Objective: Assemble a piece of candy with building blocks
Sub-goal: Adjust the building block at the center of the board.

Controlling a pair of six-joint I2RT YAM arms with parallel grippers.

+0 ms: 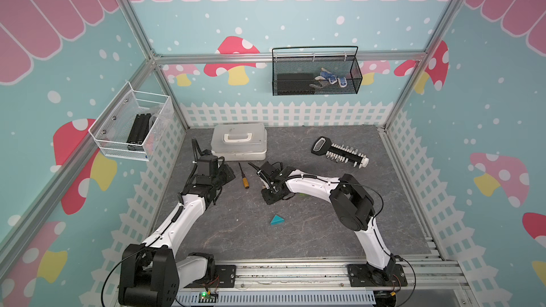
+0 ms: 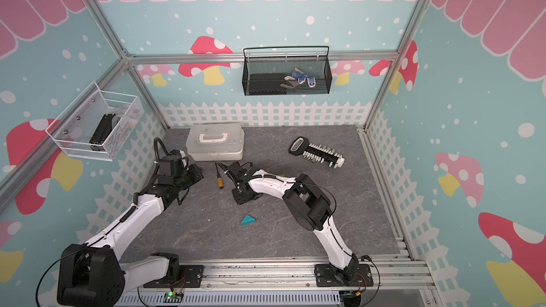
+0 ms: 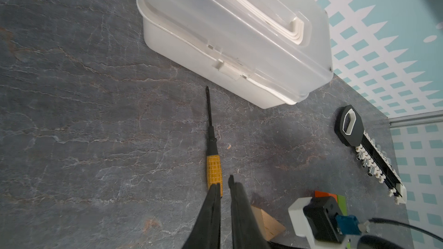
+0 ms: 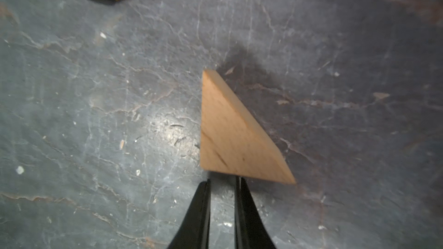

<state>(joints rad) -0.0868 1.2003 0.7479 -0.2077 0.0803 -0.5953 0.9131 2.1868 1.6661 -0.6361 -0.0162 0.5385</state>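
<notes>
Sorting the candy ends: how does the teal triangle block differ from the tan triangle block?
The teal triangle block is painted; the tan triangle block is bare wood. The teal one lies alone in the open; the tan one lies just ahead of the right gripper. Both lie flat on the table.

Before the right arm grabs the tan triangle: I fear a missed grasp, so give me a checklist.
1. Right gripper empty: ok.
2. Its jaws wide enough for the tan triangle: not ok, nearly closed.
3. Tan triangle lying flat, unobstructed: ok.
4. Left gripper clear of the screwdriver: ok.
5. Teal triangle out of the way: ok.
6. Orange block and green block aligned: cannot tell, mostly hidden.
</notes>
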